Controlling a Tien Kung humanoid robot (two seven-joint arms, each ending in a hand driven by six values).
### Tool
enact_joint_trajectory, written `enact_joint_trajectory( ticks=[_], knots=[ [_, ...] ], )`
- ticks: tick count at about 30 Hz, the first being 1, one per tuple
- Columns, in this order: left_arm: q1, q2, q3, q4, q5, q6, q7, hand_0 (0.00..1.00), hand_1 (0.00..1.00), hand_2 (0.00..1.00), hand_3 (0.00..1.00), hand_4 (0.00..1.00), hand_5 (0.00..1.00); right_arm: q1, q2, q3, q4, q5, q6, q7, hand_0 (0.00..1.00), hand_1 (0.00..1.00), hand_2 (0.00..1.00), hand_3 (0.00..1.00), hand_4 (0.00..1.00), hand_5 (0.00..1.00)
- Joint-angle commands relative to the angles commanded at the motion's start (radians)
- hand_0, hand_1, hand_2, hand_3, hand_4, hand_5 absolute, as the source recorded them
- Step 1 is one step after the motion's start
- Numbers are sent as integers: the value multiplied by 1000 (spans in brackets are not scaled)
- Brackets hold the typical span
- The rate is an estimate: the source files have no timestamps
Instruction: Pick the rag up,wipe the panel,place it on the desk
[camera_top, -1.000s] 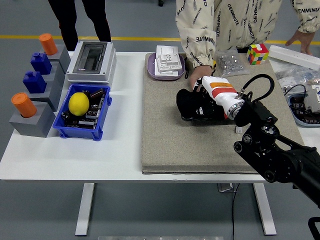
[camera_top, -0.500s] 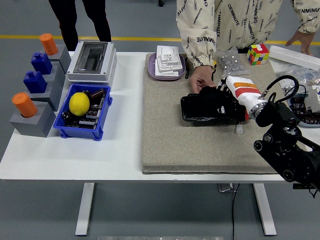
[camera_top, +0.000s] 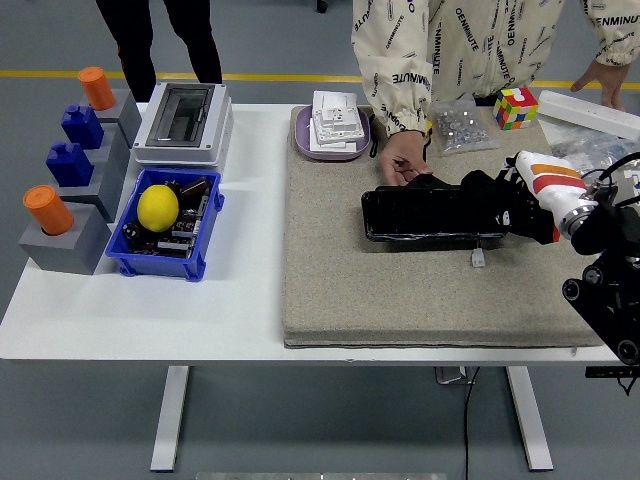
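Observation:
A long black panel (camera_top: 425, 216) lies on the beige mat (camera_top: 400, 300). My right hand (camera_top: 505, 203), on a white and orange wrist, rests on the panel's right end. Its black fingers are curled on a black rag (camera_top: 478, 189), which is pressed against the panel and hard to tell from the fingers. A person at the far side holds the panel's upper left edge with one hand (camera_top: 402, 159). My left arm does not show.
A blue bin (camera_top: 167, 226) with a lemon sits left of the mat, a grey box (camera_top: 183, 122) behind it. A purple tray (camera_top: 333, 131), a screw bag (camera_top: 460, 127), a colour cube (camera_top: 516, 106) and a white connector (camera_top: 478, 259) surround the panel.
My right hand has slid with the rag along the panel from its left end to its right end. The person's hand has stayed on the panel's upper left edge.

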Motion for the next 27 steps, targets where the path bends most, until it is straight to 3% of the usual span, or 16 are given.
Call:
enact_joint_trajectory(
  ticks=[10,27],
  knots=[
    [-1,0,-1,0,2,0,0,645,689,725,565,592,467,-17,-30,23,-3,-3,3,1,251,301,394,393,998,38],
    [-4,-1,-3,0,2,0,0,644,689,723,565,592,466,-12,-17,15,1,1,1,3,249,301,395,394,998,36]
  ],
)
